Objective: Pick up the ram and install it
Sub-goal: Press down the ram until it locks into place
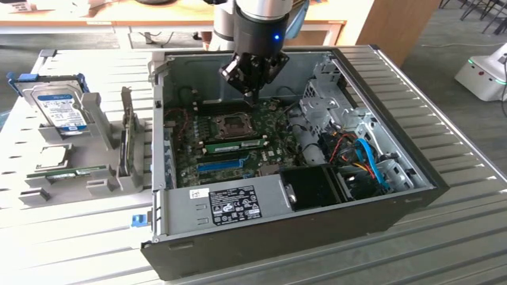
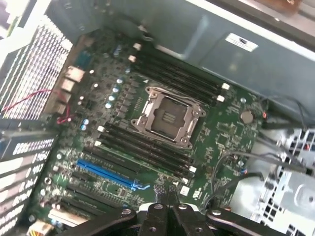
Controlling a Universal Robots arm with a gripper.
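Observation:
My gripper (image 1: pixel 251 98) hangs shut over the back of the motherboard (image 1: pixel 277 155), inside the open computer case (image 1: pixel 277 237), with nothing between its fingers. A green ram stick (image 1: pixel 237 144) with a pale label sits in a slot just in front of the CPU socket (image 1: pixel 235 124). Another green stick (image 1: pixel 75 173) lies in a grey holder on the table at the exterior view's left, outside the case. In the wrist view the shut gripper (image 2: pixel 167 196) looks down on the CPU socket (image 2: pixel 170 118) and the black memory slots (image 2: pixel 142 147) beside it.
A hard drive (image 1: pixel 59 107) and an upright grey card (image 1: pixel 127 139) stand in the holders at the exterior view's left. A blue slot (image 1: pixel 218 164), the drive cage (image 1: pixel 329 98), cables (image 1: pixel 364 157) and a black fan duct (image 1: pixel 317 187) crowd the case.

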